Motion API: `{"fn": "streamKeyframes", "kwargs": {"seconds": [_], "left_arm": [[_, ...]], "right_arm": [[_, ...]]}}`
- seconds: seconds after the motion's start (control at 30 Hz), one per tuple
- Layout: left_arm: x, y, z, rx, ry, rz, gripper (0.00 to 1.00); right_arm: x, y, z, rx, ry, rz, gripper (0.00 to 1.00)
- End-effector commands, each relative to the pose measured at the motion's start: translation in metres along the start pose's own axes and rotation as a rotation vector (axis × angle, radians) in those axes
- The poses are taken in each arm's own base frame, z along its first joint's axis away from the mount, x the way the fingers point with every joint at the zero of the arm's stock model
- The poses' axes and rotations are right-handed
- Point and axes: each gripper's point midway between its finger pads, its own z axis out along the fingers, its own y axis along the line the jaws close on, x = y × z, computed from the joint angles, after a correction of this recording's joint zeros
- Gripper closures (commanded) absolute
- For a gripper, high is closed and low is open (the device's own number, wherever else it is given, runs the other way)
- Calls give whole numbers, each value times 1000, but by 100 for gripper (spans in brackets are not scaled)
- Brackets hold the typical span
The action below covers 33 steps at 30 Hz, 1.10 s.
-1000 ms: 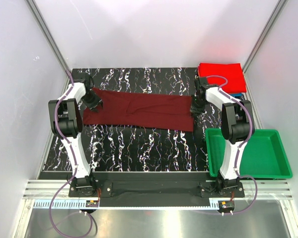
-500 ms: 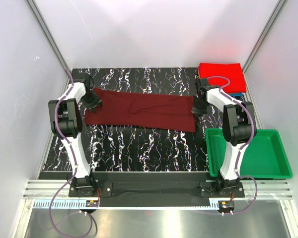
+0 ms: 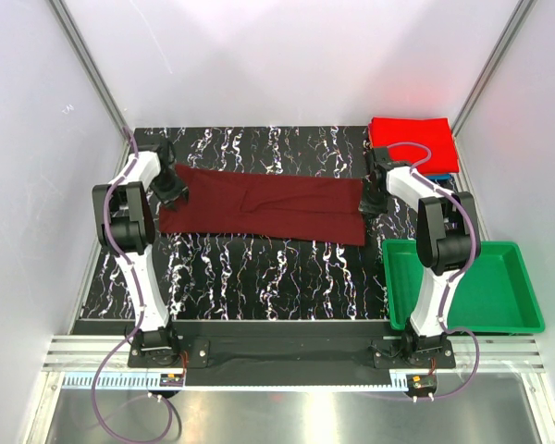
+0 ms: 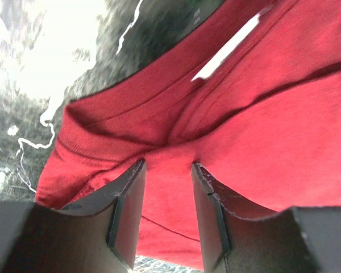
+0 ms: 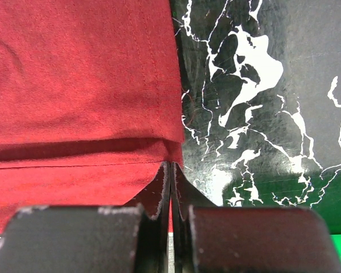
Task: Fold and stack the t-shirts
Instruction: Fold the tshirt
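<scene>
Shows the dark maroon t-shirt point(image 3: 259, 208) folded into a long flat strip on the far half of the table point(image 3: 259, 273), long axis left-right, collar left, left gripper point(image 4: 167, 168) half-spread astride the collar cloth, right gripper point(image 5: 170, 166) pinched onto the hem corner.

Both stretched forward, elbows raised, toward opposite ends of the maroon t-shirt point(image 3: 268, 208). Left pincer point(image 4: 168, 170) at its left end, fingers point(image 4: 128, 210) parted, pressed onto the cloth. Right pincer point(image 5: 170, 165) at its right end, closed tight, hem nipped between the tips.
</scene>
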Motion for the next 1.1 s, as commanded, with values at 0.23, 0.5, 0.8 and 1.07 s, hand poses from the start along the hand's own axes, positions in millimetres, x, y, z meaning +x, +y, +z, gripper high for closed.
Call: {"fn": "streamKeyframes", "kwargs": {"seconds": [0.23, 0.5, 0.8, 1.07], "left_arm": [[-34, 9, -91, -22, -190, 52, 55], [52, 24, -53, 83, -35, -41, 57], [28, 60, -2, -156, -18, -127, 58], [-58, 53, 26, -126, -52, -186, 56]], "right_arm": [[-6, -2, -31, 15, -11, 99, 68], [-22, 15, -56, -64, -43, 111, 59], [-56, 46, -76, -187, -89, 92, 61], [-79, 76, -72, -313, -107, 81, 60]]}}
